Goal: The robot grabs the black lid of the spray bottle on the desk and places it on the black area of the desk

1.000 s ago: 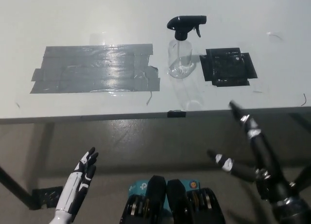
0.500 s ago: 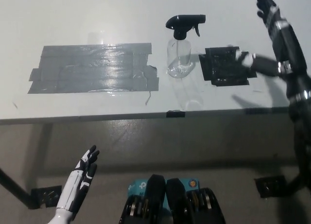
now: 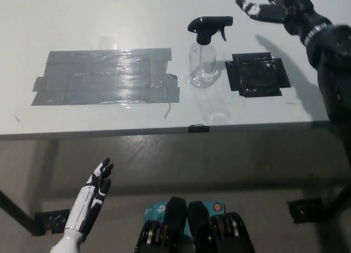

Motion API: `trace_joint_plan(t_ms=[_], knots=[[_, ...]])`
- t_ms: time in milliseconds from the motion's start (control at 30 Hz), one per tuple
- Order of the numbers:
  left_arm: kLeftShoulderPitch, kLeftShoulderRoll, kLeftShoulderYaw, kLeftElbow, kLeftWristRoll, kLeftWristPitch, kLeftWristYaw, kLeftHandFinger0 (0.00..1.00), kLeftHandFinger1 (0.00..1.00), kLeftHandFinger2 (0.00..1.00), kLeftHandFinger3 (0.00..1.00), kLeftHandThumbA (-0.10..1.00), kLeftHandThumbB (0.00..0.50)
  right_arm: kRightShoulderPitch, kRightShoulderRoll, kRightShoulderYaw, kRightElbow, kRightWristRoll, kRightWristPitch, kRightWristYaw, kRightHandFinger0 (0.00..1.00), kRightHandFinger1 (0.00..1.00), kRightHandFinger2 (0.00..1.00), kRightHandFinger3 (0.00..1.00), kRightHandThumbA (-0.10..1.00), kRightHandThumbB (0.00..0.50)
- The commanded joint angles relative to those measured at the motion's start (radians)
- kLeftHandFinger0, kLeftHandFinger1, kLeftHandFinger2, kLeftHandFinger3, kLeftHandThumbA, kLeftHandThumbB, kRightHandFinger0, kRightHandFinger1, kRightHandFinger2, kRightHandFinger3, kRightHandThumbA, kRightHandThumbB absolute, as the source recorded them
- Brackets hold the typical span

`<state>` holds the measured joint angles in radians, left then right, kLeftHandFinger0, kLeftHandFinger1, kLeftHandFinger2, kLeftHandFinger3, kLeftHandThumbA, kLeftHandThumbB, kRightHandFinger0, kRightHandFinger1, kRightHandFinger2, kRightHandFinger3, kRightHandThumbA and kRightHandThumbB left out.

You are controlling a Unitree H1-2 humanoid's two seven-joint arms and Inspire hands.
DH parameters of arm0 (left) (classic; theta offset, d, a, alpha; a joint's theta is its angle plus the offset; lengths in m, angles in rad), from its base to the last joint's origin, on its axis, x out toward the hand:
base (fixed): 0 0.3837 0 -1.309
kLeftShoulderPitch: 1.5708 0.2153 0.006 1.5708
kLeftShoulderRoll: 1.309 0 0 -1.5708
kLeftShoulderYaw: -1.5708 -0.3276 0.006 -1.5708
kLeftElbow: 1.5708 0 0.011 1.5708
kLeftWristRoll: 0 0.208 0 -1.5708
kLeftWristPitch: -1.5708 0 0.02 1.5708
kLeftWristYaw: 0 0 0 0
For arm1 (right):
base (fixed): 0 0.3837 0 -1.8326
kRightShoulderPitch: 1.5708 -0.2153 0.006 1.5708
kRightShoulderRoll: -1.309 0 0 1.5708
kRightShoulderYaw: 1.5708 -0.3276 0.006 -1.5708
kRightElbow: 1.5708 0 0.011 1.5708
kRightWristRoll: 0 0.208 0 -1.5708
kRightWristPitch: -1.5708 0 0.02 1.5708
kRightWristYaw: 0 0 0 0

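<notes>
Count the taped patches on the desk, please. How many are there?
2. A large grey tape patch lies left of the spray bottle, and a small black tape patch lies right of it.

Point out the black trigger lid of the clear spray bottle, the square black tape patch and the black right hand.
black trigger lid (image 3: 205, 29), head view, lid collar
black tape patch (image 3: 256, 75), head view, centre
right hand (image 3: 279, 9), head view, palm

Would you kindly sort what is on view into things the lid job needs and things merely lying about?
Needed: black lid on the spray bottle; black area; open right hand above the desk.
Lying about: grey tape patch; open left hand, resting below the desk.
</notes>
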<state>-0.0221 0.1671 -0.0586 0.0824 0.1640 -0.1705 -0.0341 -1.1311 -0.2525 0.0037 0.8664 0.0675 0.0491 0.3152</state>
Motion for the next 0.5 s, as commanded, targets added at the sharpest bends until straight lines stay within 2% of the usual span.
trace_joint_plan(t_ms=[0,233,400,467], knots=[[-0.007,0.011,-0.005,-0.027,-0.002,0.007,-0.019,1.00,1.00,1.00,1.00,1.00,0.116,-0.137,0.008,0.003,0.124,0.039,0.008,0.123,1.00,1.00,1.00,1.00,0.62,0.500],[-0.013,0.008,-0.008,-0.029,0.003,0.016,-0.025,1.00,1.00,1.00,1.00,1.00,0.117,-0.227,0.017,0.022,0.296,0.020,0.025,0.206,1.00,1.00,1.00,1.00,0.57,0.500],[-0.014,0.010,-0.009,-0.029,0.008,0.021,-0.030,1.00,1.00,1.00,1.00,1.00,0.116,-0.262,0.001,0.090,0.374,-0.050,-0.006,0.238,1.00,1.00,1.00,1.00,0.67,0.500],[-0.017,0.011,-0.009,-0.033,0.007,0.026,-0.033,1.00,1.00,1.00,1.00,1.00,0.120,-0.276,-0.006,0.116,0.399,-0.067,-0.005,0.241,1.00,1.00,1.00,1.00,0.63,0.500]])
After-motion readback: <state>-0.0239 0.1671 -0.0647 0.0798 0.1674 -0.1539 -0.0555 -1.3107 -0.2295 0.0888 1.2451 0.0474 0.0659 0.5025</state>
